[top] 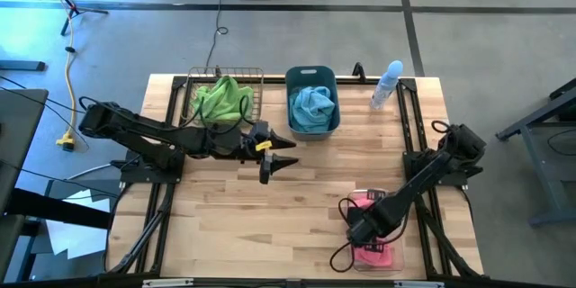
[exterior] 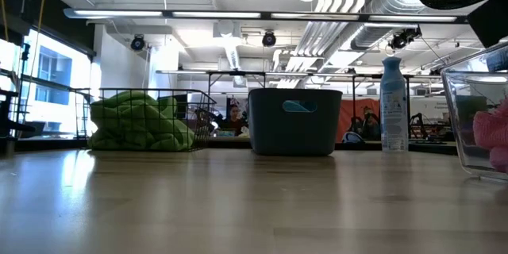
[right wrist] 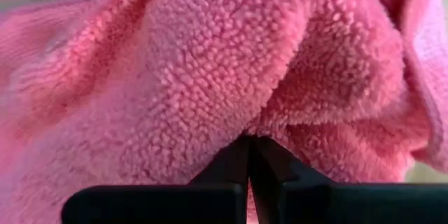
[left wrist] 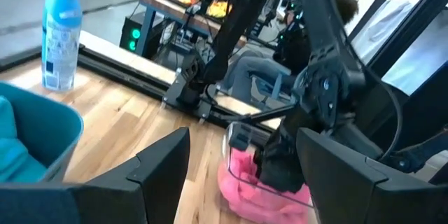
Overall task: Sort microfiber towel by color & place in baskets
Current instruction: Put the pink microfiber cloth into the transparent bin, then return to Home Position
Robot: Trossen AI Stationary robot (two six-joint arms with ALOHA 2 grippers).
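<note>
**Three containers filled, pink cloth at the drop**

Three colours sit apart, so sorting looks almost done: lime green microfiber towels [top: 223, 99] fill the copper-brown wire mesh basket [top: 193, 79], light blue ones [top: 312, 105] the slate-blue plastic tub [top: 311, 75]. Reaching into the clear rectangular plastic bin [top: 391, 257] on the wooden worktop [top: 270, 225], the right gripper [right wrist: 250, 148] is pinched closed against the bright pink towel [right wrist: 210, 77], likely depositing it. Crumpled, the towel shows no long axis. Near the tub, the left gripper [top: 281, 155] waits, spread open.

Green towels [exterior: 139, 121] in wire basket [exterior: 202, 115]; blue tub [exterior: 295, 121] beside.
</note>
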